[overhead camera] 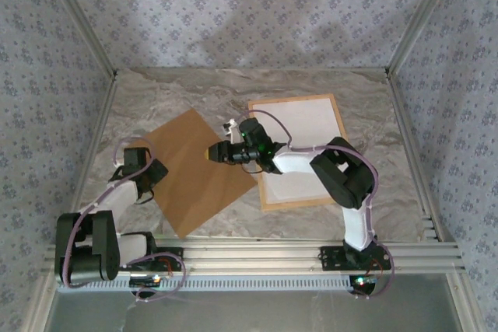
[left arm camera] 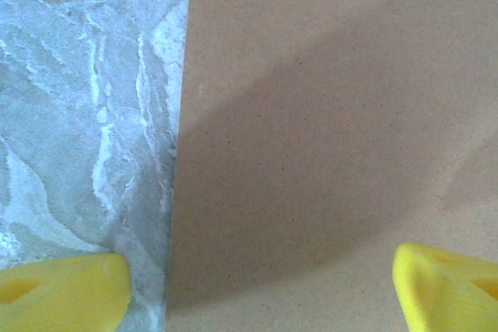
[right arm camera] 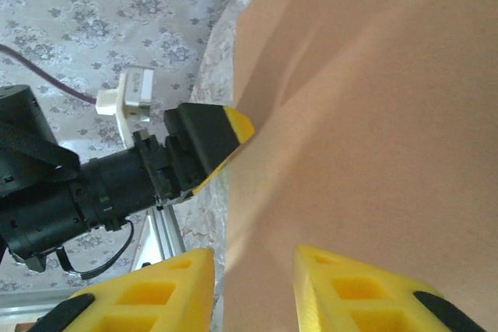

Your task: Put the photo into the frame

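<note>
Jaws of the left gripper (left arm camera: pixel 261 293) are standing wide apart astride the edge of the backing board (left arm camera: pixel 327 114). Over it the right gripper (right arm camera: pixel 254 254) is hanging, narrowly parted; whether it is clamping, I cannot tell.

1. Part of the left edge of the frame (overhead camera: pixel 292 99) is covered by the right arm (overhead camera: pixel 299 162) in the top view.
2. The brown board (left arm camera: pixel 334 114) is cut off by three edges in the left wrist view, and the fingers (left arm camera: pixel 62 295) of the left gripper (left arm camera: pixel 262 277) by the bottom edge.
3. The fingers (right arm camera: pixel 350 289) of the right gripper (right arm camera: pixel 253 270) do not touch the board.
</note>
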`<state>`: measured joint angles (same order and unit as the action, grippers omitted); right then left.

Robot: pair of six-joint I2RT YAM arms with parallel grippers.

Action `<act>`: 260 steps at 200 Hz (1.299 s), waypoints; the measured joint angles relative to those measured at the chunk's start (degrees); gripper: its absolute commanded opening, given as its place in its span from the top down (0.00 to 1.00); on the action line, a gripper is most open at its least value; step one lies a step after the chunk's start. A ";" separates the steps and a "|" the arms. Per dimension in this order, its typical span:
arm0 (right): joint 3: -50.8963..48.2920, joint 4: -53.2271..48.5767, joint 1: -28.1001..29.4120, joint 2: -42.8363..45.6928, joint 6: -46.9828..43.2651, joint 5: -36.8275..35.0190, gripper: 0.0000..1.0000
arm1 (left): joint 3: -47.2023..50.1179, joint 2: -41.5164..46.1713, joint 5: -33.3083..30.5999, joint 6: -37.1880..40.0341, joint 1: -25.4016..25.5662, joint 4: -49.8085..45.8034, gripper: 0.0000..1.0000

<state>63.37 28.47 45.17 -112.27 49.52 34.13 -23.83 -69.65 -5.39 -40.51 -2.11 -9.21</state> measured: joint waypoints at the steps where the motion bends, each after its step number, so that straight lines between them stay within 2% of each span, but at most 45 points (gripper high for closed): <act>1: 0.00 -0.11 -0.04 0.00 -0.02 0.02 0.67 | 0.02 0.04 0.00 0.00 0.02 0.00 0.10; 42: 5.55 -15.65 -1.31 0.52 -10.69 -1.05 0.60 | 0.57 2.49 0.96 -0.02 0.31 0.02 0.10; 86: 10.32 -29.83 -0.37 2.69 -22.82 -10.84 0.46 | 0.59 7.39 7.26 -0.02 2.58 1.75 0.10; 117: 12.07 -37.59 -0.02 2.69 -27.63 -18.97 0.40 | -0.98 10.23 6.62 0.74 2.97 -0.33 0.06; 159: 18.27 -43.76 -0.57 -0.61 -31.01 -24.50 0.35 | -1.75 8.20 6.03 1.27 2.97 -2.82 0.04; 195: 23.63 -47.10 -1.03 -5.64 -32.06 -25.62 0.32 | -1.75 3.23 8.61 1.68 2.97 -2.56 0.07; 260: 30.40 -52.37 -2.89 -11.72 -32.06 -26.45 0.30 | -3.15 -0.72 8.59 2.12 2.80 -2.64 0.10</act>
<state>93.78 -23.90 42.28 -123.98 17.45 7.68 -26.98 -70.37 3.20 -38.39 0.69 -11.86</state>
